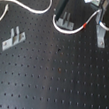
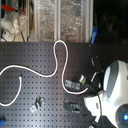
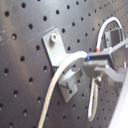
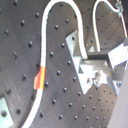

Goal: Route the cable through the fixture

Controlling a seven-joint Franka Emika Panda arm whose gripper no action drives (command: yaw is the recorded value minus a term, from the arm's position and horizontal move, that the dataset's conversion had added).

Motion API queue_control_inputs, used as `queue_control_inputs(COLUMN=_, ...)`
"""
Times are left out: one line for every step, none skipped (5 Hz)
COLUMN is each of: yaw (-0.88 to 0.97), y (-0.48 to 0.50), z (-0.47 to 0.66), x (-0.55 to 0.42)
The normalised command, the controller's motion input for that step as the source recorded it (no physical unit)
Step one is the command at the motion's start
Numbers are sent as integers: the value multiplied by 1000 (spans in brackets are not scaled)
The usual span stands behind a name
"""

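Note:
The white cable (image 1: 27, 8) snakes across the black perforated board from the first exterior view's left. It loops around the middle fixture (image 1: 66, 23), and its red section (image 1: 84, 26) lies just right of that fixture. My gripper (image 1: 60, 17) hangs over the right-hand fixture. In the first wrist view the gripper (image 3: 93, 59) is shut on the cable (image 3: 57, 85) beside the grey fixture (image 3: 56, 46). In the second wrist view the cable (image 4: 48, 30) arcs over the fixture (image 4: 75, 46) into the gripper (image 4: 95, 62), with the red section (image 4: 39, 79) further up. The cable also shows in the second exterior view (image 2: 50, 75).
A second fixture (image 1: 13, 38) stands at the first exterior view's left and a third (image 1: 100, 35) at the first exterior view's right. In the second exterior view, clear bins (image 2: 60, 20) line the board's far edge and the white arm (image 2: 112, 95) fills the second exterior view's lower right.

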Motion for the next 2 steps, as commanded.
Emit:
queue_control_inputs(yaw=357, y=53, z=69, x=-249)
queue_control_inputs(yaw=146, y=-70, z=68, x=-192)
